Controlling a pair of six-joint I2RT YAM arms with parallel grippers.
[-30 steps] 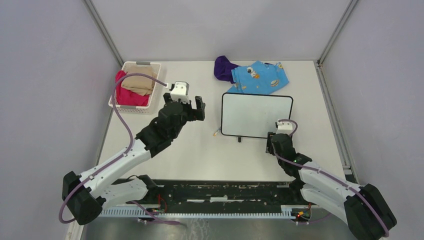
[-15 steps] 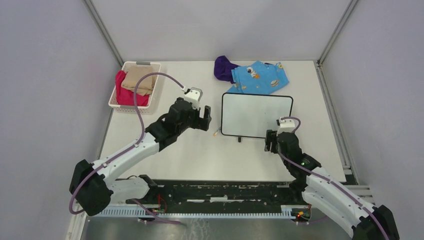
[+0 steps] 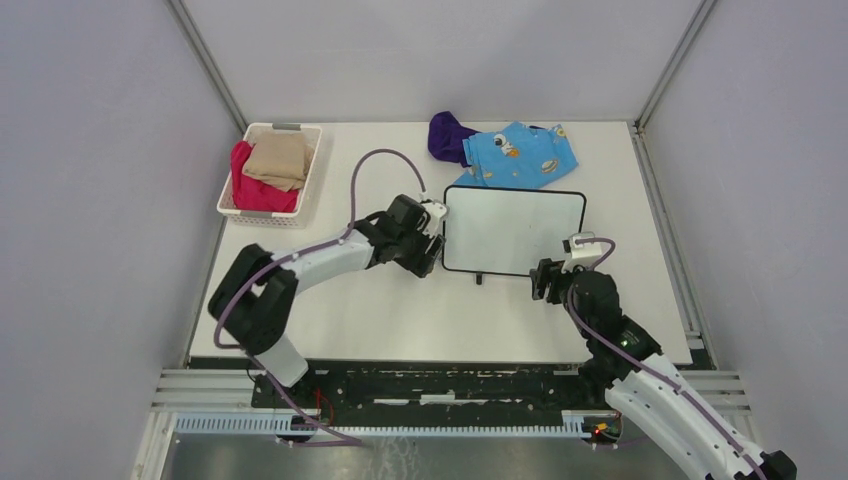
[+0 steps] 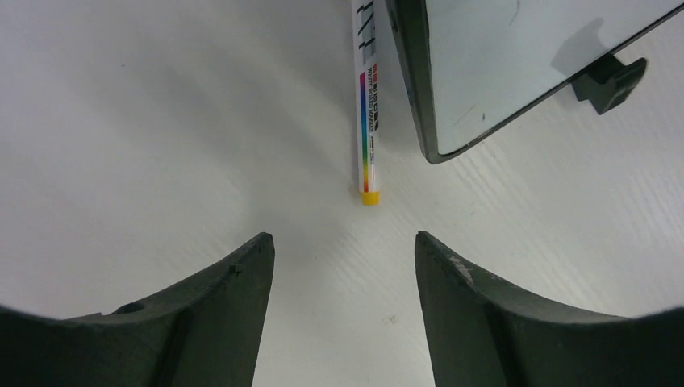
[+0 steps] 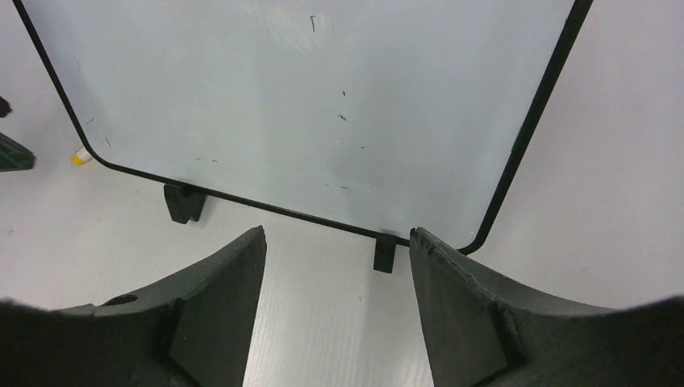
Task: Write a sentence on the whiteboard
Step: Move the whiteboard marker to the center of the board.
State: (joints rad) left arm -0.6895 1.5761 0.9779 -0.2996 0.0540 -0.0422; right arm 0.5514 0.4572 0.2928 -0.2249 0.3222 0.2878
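Observation:
The whiteboard lies flat on the table, blank except for faint specks; no orange sentence shows on it. It also shows in the left wrist view and the right wrist view. A white marker with a yellow end lies along the board's left edge; its yellow tip shows in the right wrist view. My left gripper is open and empty, just short of the marker's yellow end. My right gripper is open and empty at the board's near edge, by a black foot.
A white basket with red and tan cloths stands at the back left. A blue patterned cloth and a purple cloth lie behind the board. Grey walls enclose the table on three sides.
My left arm has come down, bringing its gripper to the board's near left corner by the marker. My right gripper has risen slightly at the board's near edge.

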